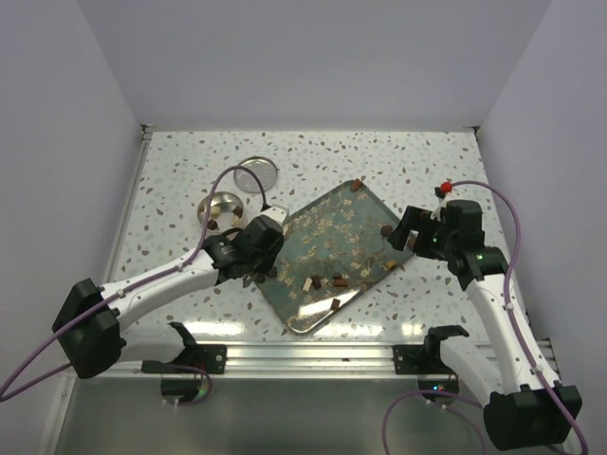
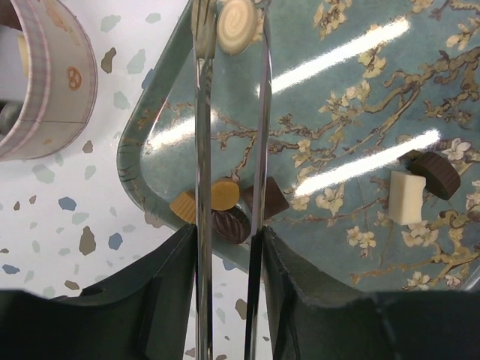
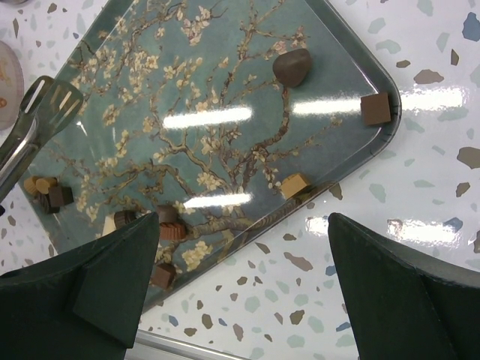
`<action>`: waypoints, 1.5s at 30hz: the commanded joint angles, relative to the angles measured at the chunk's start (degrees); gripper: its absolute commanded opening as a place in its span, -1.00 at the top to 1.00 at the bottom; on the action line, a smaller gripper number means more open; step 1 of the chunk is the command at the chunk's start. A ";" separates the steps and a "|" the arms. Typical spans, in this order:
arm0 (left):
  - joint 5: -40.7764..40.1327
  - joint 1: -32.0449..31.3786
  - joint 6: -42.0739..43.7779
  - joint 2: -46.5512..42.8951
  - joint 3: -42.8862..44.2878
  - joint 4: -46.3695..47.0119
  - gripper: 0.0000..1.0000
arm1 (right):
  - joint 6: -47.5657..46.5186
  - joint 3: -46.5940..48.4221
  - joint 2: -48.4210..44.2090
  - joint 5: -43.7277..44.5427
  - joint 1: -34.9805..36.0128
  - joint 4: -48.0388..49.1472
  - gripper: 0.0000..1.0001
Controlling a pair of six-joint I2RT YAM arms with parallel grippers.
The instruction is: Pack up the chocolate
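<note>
Chocolate pieces lie scattered on a grey-teal blossom-patterned tray (image 1: pixel 327 232). My left gripper (image 2: pixel 225 232) is shut on thin metal tweezers (image 2: pixel 201 150) over the tray's corner (image 2: pixel 142 135). A cream round chocolate (image 2: pixel 236 22) sits between the tweezer tips. Below them lie tan pieces (image 2: pixel 206 199), a dark ribbed piece (image 2: pixel 231 223) and a dark square (image 2: pixel 271 196). My right gripper (image 3: pixel 241 225) is open and empty above the tray's near-right edge (image 3: pixel 337 180), close to a tan square (image 3: pixel 294 184). A dark heart (image 3: pixel 291 66) and a brown square (image 3: pixel 375 109) lie further on.
A round patterned tin (image 2: pixel 45 75) stands on the speckled table just left of the tray; in the top view the tin (image 1: pixel 220 210) has its lid (image 1: pixel 256 174) behind it. A small red thing (image 1: pixel 441 188) sits on the right arm. White walls enclose the table.
</note>
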 commanded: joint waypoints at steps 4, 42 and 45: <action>-3.39 -0.79 0.18 1.22 3.34 -2.99 0.16 | -1.83 2.14 0.76 -0.59 0.24 1.47 -0.95; -3.92 12.12 -1.40 -13.98 5.71 -11.34 0.43 | -0.87 2.14 0.32 -1.03 0.24 1.99 -0.95; -2.52 18.00 0.09 -13.89 6.33 -11.78 0.43 | -0.60 2.23 -0.03 -0.94 0.24 1.91 -0.95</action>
